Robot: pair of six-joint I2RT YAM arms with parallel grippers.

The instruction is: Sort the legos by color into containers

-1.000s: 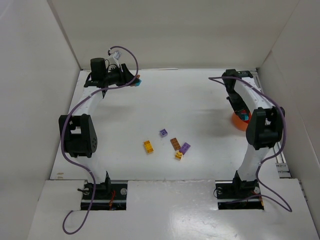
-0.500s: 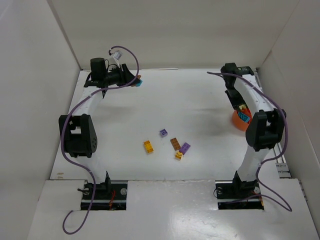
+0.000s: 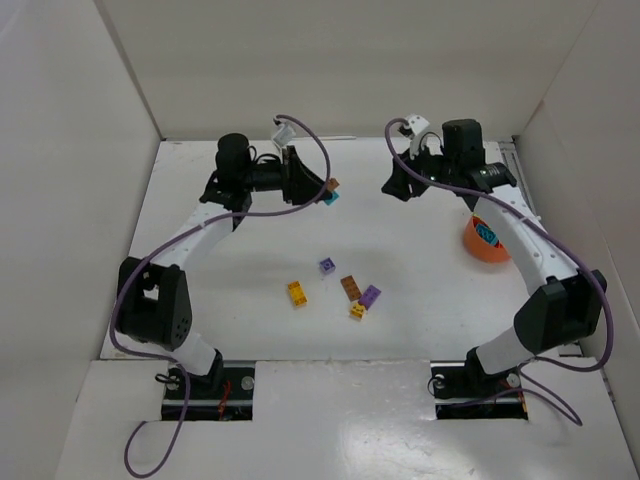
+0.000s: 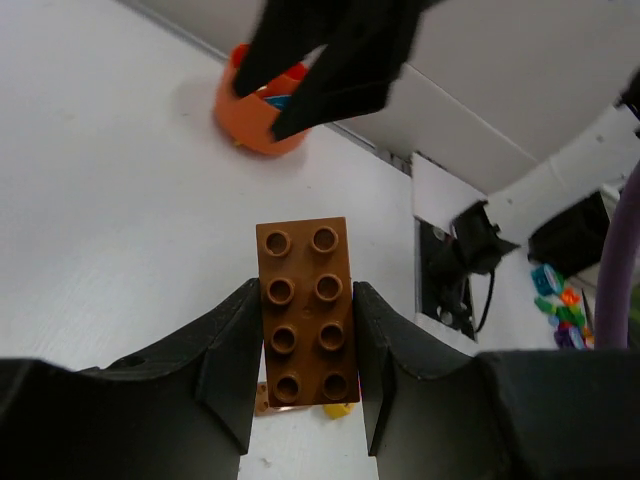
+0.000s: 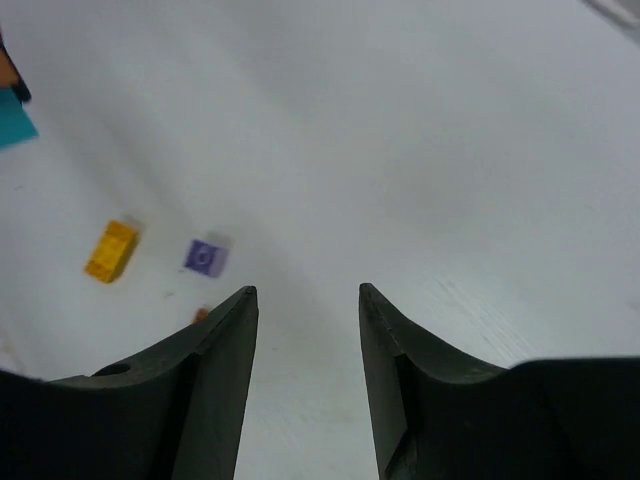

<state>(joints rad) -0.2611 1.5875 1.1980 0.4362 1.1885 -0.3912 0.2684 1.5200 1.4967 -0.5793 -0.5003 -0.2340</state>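
My left gripper (image 3: 322, 190) hangs over the back middle of the table, shut on a brown two-by-four lego (image 4: 303, 310). From above, a teal lego (image 3: 332, 197) shows right beneath the brown one (image 3: 334, 185). My right gripper (image 3: 395, 186) faces it from the right, open with nothing between its fingers (image 5: 307, 292). The orange container (image 3: 483, 243) sits at the right, teal pieces inside, and also shows in the left wrist view (image 4: 250, 118). Loose legos lie mid-table: yellow (image 3: 297, 292), purple (image 3: 327, 265), brown (image 3: 350, 286), purple (image 3: 371, 295), yellow (image 3: 357, 311).
White walls (image 3: 90, 150) close in the table on the left, back and right. The right arm's links (image 3: 530, 250) arch past the container. The right gripper's dark fingers (image 4: 330, 60) partly cover the container in the left wrist view. Both arm bases (image 3: 205, 385) stand at the near edge.
The left arm swung from the far-left corner toward the back middle, still holding the brown lego. The right arm left the container, moved left, and its jaws opened wider.
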